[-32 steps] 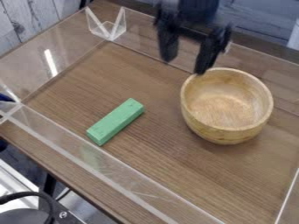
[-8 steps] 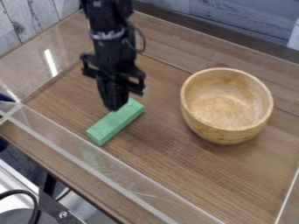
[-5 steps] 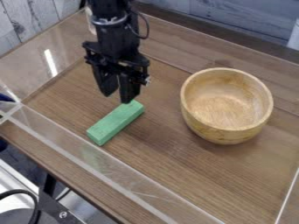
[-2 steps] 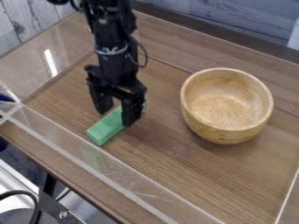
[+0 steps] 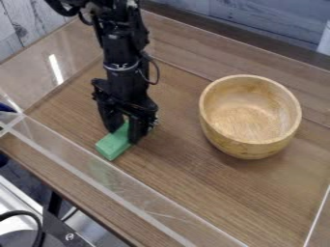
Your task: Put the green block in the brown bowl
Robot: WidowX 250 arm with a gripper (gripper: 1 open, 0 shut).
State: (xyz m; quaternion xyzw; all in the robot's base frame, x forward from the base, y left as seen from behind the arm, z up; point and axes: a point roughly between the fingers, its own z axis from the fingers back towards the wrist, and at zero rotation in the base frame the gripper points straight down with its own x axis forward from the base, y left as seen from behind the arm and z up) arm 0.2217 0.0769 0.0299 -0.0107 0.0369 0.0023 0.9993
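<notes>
A wide brown wooden table (image 5: 245, 198) with dark grain fills most of the picture, and a low wall of clear plastic (image 5: 77, 172) runs along its near-left side, with a second clear edge at the far side.

On the right part of the table stands the round, light tan wooden bowl (image 5: 250, 117). Its walls are thick and its inside is paler, with visible grain. It stands upright and nothing lies inside it.

The black robot arm (image 5: 114, 39) comes down from the top left of the picture, left of the bowl and well apart from it. At its lower end the black gripper (image 5: 123, 125) points down to the table.

The small, flat, bright green rectangular block (image 5: 114, 145) lies on the table at the left of the middle, well apart from the bowl. Only its near-left end shows; the far-right part is hidden behind the gripper. The two dark fingers stand one at each long side of the block, so the block lies between them, with its long axis going from near-left to far-right. The jaws are low, close to the table surface. They stand a little apart, around the block, but I cannot tell if they already press on its sides or only stand beside it.
</notes>
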